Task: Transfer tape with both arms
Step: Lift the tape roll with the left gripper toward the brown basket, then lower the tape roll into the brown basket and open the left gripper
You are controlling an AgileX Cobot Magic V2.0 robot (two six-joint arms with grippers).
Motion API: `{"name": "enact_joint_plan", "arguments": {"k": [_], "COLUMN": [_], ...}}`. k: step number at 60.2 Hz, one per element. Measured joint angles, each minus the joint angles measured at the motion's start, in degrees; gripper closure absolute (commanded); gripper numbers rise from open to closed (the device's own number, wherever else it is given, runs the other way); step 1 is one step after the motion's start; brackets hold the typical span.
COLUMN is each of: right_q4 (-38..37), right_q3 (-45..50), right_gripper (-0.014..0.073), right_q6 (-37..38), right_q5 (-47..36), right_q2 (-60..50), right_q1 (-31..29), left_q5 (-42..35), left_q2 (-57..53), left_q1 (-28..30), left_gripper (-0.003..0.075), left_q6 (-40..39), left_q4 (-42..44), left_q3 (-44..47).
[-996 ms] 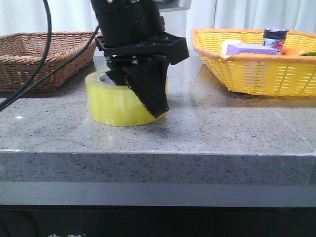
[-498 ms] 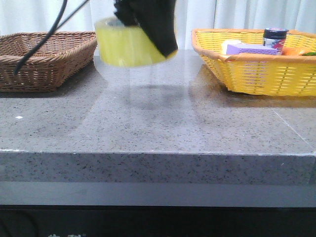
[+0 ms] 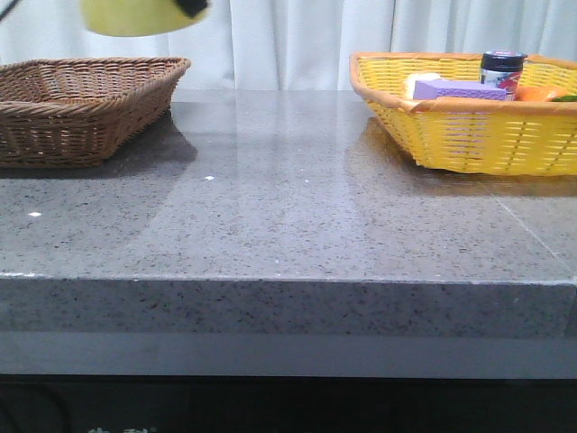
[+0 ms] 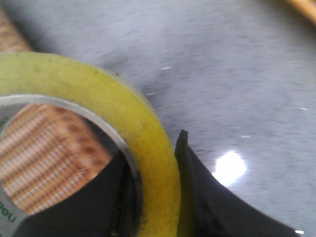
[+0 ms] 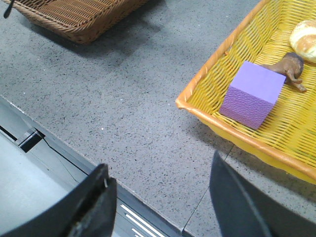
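Note:
The yellow tape roll (image 3: pixel 135 16) hangs at the top left of the front view, above the brown basket's near right corner. Only its lower part shows, with a bit of a black finger (image 3: pixel 191 8) on it. In the left wrist view my left gripper (image 4: pixel 158 197) is shut on the roll's wall (image 4: pixel 148 148), one finger inside the core, one outside. The brown basket shows through the core. My right gripper (image 5: pixel 160 197) is open and empty above the table's front edge, near the yellow basket (image 5: pixel 207 74).
A brown wicker basket (image 3: pixel 90 77) stands at the back left. A yellow wicker basket (image 3: pixel 469 126) at the back right holds a purple block (image 3: pixel 455 90), a dark-lidded jar (image 3: pixel 502 68) and other small items. The grey stone table (image 3: pixel 288 207) lies between them.
My left gripper has lifted the tape off the table and carried it up and to the left, almost out of the front view.

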Motion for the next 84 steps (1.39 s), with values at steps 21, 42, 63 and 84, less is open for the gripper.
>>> {"name": "enact_joint_plan", "arguments": {"k": [21, 42, 63, 84], "right_q4": [0.0, 0.0, 0.0, 0.0], "right_q3": [0.0, 0.0, 0.0, 0.0], "right_gripper": [0.0148, 0.0148, 0.0148, 0.0148], "right_q6": [0.0, 0.0, 0.0, 0.0], "right_q5": [0.0, 0.0, 0.0, 0.0], "right_q2": [0.0, 0.0, 0.0, 0.0], "right_q1": [0.0, 0.0, 0.0, 0.0], "left_q5": [0.0, -0.1, -0.9, -0.9], "left_q2": [3.5, 10.5, 11.2, 8.4], "left_q1": [13.4, 15.5, 15.5, 15.5], "left_gripper": [0.0741, 0.0601, 0.0188, 0.0188], "left_q6": [-0.1, -0.2, -0.2, -3.4], "left_q4": [0.0, 0.0, -1.0, -2.5], "left_q3": [0.0, 0.0, -0.1, -0.3]}}
